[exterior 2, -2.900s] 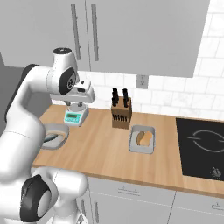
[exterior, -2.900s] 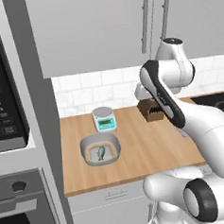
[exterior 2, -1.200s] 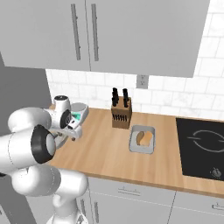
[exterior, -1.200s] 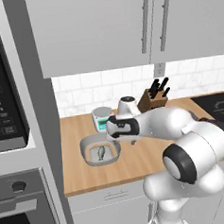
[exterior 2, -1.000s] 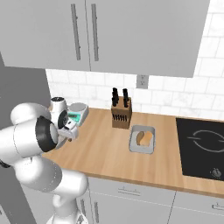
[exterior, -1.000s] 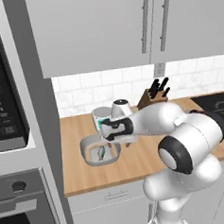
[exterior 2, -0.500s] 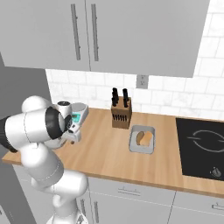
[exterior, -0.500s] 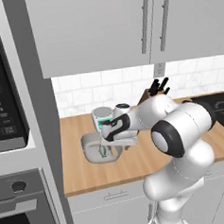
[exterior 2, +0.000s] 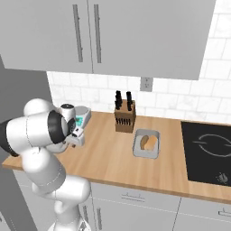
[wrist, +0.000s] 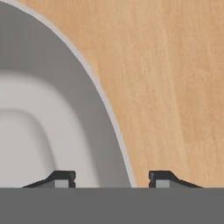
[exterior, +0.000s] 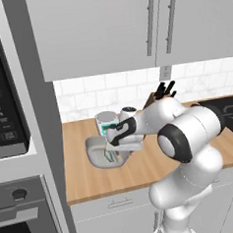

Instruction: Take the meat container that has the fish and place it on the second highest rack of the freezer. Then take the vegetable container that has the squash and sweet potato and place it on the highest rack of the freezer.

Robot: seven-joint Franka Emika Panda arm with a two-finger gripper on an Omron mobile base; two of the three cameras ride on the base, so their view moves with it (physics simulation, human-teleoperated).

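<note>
Meat container (exterior: 98, 150), on wooden counter (exterior: 146, 168): its rim lies between the fingertips of the gripper (wrist: 112, 178), jaws apart, straddling it.

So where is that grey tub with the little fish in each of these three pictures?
Left base view: the meat container sits left of centre on the wooden counter, partly behind the robot's hand.
Right base view: I cannot pick it out; the arm stands where it would be, at the counter's left end.
Hand view: its thick rim curves down the left half, straddled by the jaws.
Shared landmark: the knife block in both base views.
</note>
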